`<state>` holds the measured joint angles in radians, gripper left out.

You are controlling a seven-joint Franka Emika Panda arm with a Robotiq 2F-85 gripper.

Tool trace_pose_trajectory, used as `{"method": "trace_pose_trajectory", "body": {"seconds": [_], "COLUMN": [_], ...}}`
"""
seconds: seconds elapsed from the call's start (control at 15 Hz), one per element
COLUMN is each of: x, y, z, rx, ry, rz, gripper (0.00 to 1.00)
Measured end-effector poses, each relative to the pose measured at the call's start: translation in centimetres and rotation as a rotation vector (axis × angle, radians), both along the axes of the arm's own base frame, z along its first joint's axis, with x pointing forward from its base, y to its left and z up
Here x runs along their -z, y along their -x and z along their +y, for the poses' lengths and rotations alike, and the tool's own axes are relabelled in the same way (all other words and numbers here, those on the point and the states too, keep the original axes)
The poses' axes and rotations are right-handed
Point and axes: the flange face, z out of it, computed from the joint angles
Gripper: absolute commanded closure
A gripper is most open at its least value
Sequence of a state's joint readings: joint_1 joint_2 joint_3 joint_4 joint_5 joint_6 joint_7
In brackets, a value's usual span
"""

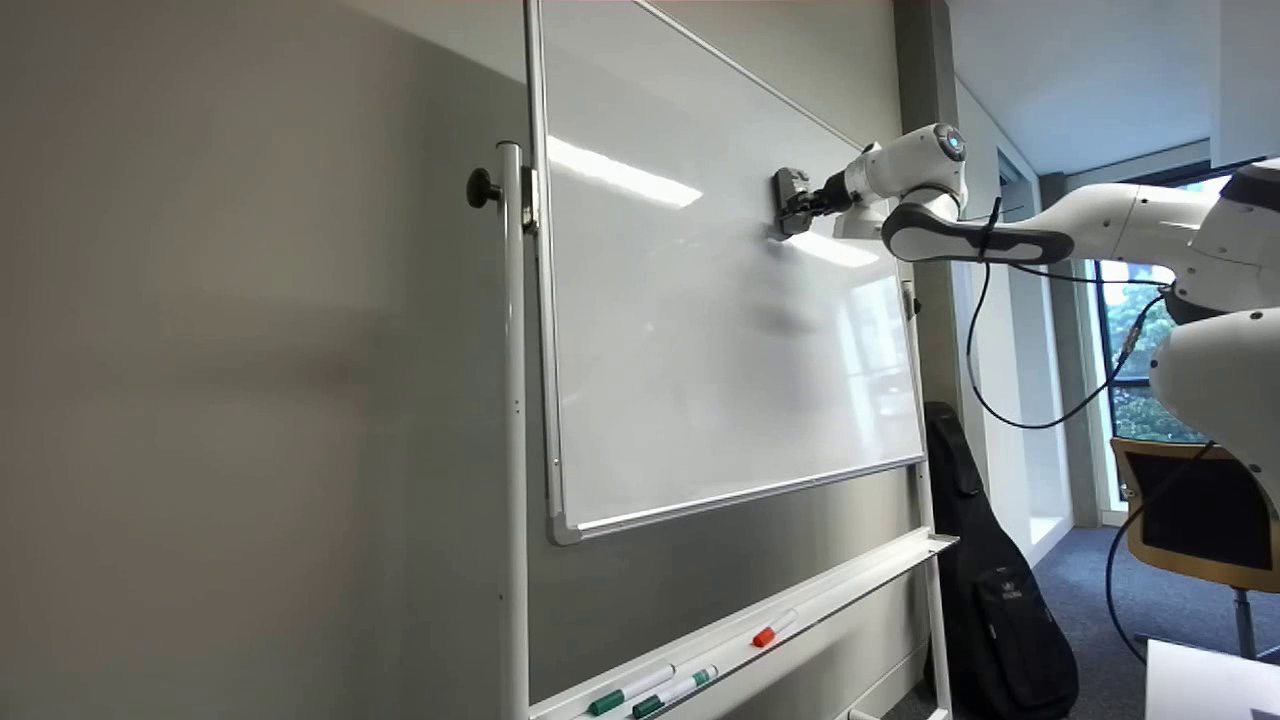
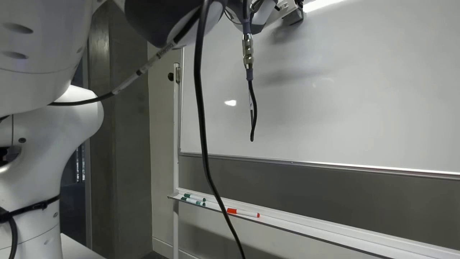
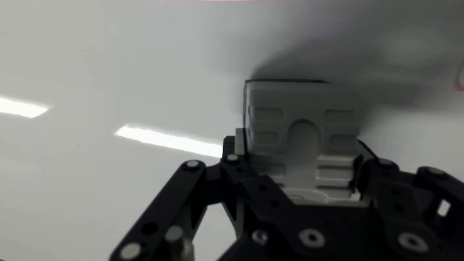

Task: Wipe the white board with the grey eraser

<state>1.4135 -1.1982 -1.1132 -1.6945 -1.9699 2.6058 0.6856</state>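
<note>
Grey eraser (image 3: 302,108): positioned at the face of the white board (image 1: 680,380), in the upper part. Its ribbed back faces the wrist view, and a dark edge shows along its top and left sides. The side toward the board is hidden, so full contact cannot be confirmed.

Gripper (image 3: 301,152): the fingers (image 3: 230,148) are spread to the width of the eraser and clamp it from two opposite sides. The arm (image 1: 1130,220) extends toward the board.

White board: upright and glossy, set in a thin silver frame on posts (image 1: 514,450). Bright light strips are reflected in its surface. At the right border of the wrist view, part of a small red mark (image 3: 459,81) is visible.

Tray (image 1: 860,578): located below the board, apart from its lower edge. In both exterior views, two green-capped markers (image 1: 633,688) lie side by side on it; a red-capped marker (image 1: 775,630) lies apart from them.

Surroundings: a black bag (image 1: 1000,600) stands near one end of the tray, and a chair (image 1: 1215,520) stands near the window (image 1: 1155,412). In an exterior view, a black cable (image 2: 200,108) hangs in front of the board.
</note>
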Motion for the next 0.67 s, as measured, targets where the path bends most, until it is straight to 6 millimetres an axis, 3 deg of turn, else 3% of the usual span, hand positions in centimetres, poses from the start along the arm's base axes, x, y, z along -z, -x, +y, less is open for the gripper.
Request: {"method": "trace_pose_trajectory", "body": {"seconds": [0.67], "x": [1.4], "y": [-0.3], "z": [-1.0], "rx": [-0.046], "ry": [0.013], "rz": [-0.047], "gripper": [0.62]}}
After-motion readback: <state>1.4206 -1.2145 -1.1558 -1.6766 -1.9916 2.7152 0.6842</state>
